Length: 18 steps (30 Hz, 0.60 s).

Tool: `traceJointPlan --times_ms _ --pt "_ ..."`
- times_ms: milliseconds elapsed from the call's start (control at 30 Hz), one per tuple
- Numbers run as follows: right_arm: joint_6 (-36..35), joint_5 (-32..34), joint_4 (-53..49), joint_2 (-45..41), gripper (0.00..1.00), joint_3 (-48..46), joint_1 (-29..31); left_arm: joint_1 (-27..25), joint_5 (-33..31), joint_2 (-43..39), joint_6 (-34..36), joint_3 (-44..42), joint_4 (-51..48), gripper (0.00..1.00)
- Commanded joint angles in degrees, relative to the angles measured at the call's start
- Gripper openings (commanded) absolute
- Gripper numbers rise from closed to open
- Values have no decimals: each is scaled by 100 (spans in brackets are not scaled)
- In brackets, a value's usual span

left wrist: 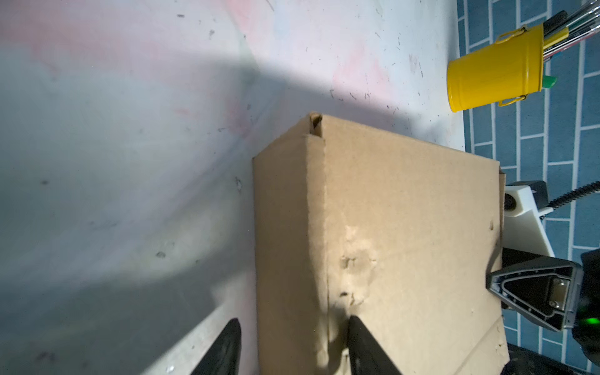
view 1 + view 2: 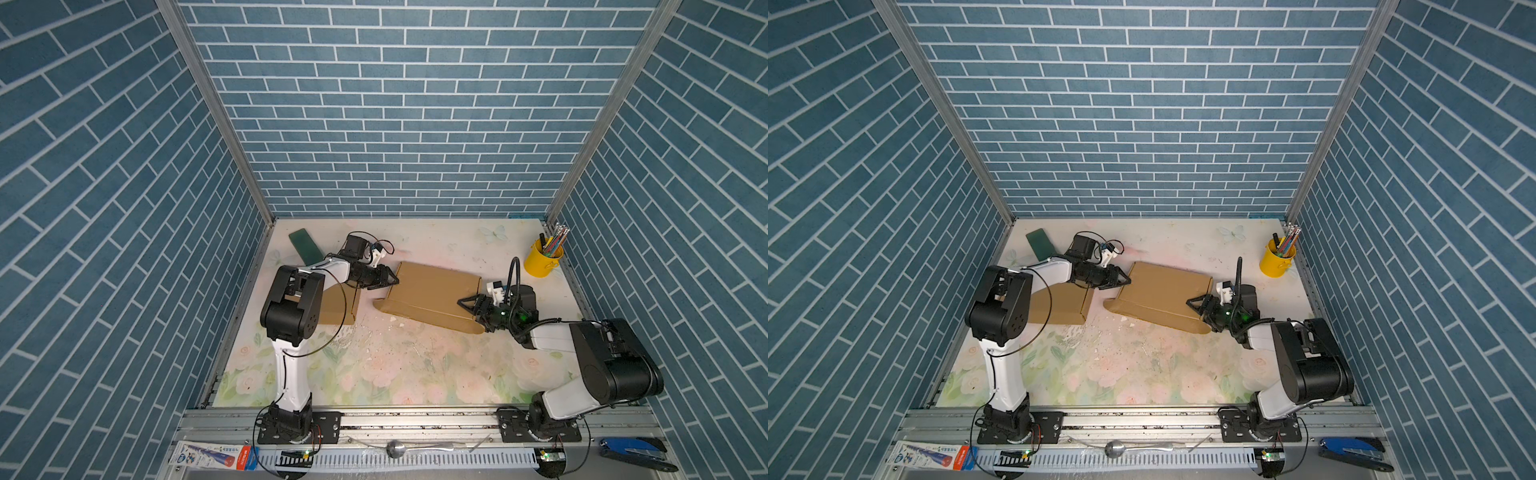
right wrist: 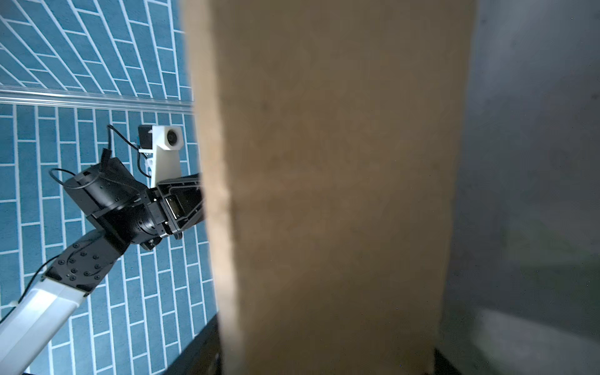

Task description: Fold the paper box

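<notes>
Print in view, none of it legible

The only printed thing is a flat packet (image 2: 212, 455) at the near left, lying in front of the bench (image 2: 415, 374), just left of the slotted duct (image 2: 436, 458). In both top views its white face carries blue lettering, a round blue mark and a long blue picture. Its right end is a red panel with pale marks (image 2: 963, 457). All of this is too small and blurred to make out a word, brand or number.
</notes>
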Motion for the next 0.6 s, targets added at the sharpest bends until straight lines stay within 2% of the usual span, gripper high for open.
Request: traceJointPlan --times_ms 0,167,333,400,567 --pt "527 57 265 -139 69 -57 20 56 -275 -429 -338 -217 -26 56" --pt "946 -60 300 -156 61 55 -3 146 -426 -1159 -334 -400 -59 60" --pt "1270 -238 90 -166 55 257 -51 106 -855 -2006 25 -658 -65 61" --pt "1442 -334 -3 -195 54 330 -76 -99 -1358 -2485 665 -847 -109 63" --pt "1573 -588 -674 -449 53 639 -144 -1322 -2976 -3740 2972 -1528 64 69"
